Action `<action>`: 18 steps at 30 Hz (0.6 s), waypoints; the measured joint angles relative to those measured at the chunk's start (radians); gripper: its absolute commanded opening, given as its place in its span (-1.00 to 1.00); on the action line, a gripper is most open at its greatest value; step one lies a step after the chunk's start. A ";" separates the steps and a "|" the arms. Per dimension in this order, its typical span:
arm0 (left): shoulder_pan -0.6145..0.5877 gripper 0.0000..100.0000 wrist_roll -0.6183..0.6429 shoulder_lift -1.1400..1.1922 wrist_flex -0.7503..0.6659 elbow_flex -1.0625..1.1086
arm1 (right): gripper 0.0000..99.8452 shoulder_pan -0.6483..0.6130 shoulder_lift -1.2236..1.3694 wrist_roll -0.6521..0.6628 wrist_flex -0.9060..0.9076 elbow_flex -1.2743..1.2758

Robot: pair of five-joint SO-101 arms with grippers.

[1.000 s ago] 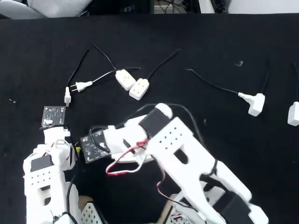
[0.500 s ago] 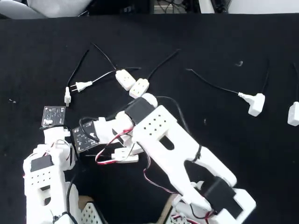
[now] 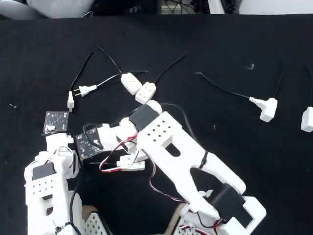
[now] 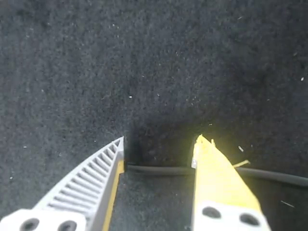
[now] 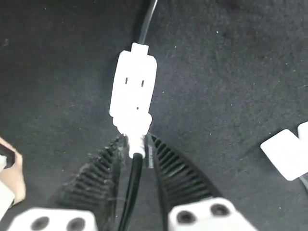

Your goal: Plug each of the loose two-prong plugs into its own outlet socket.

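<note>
Right claw (image 5: pixel 135 143) pinched narrow on white plug (image 5: pixel 134 126), mated with outlet socket (image 5: pixel 133 89) just beyond fingertips | left claw (image 4: pixel 160 149) spread wide, black cord (image 4: pixel 159 169) crossing between fingers on surface (image 4: pixel 144 57)

Outlet socket (image 3: pixel 307 120) (cropped at edge)

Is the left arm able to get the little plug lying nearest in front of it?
Probably yes. The little plug lies on the table just past the left arm. Nothing sits between them, and the left gripper is open, straddling a black cord.
</note>
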 measured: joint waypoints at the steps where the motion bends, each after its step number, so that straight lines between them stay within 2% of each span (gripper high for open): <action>1: 0.000 -0.54 0.000 0.000 0.000 0.000 | -0.98 0.000 0.000 0.000 0.000 0.002; 18: 0.000 -0.54 0.000 0.000 0.000 0.000 | -0.98 0.034 0.000 0.043 -0.002 0.014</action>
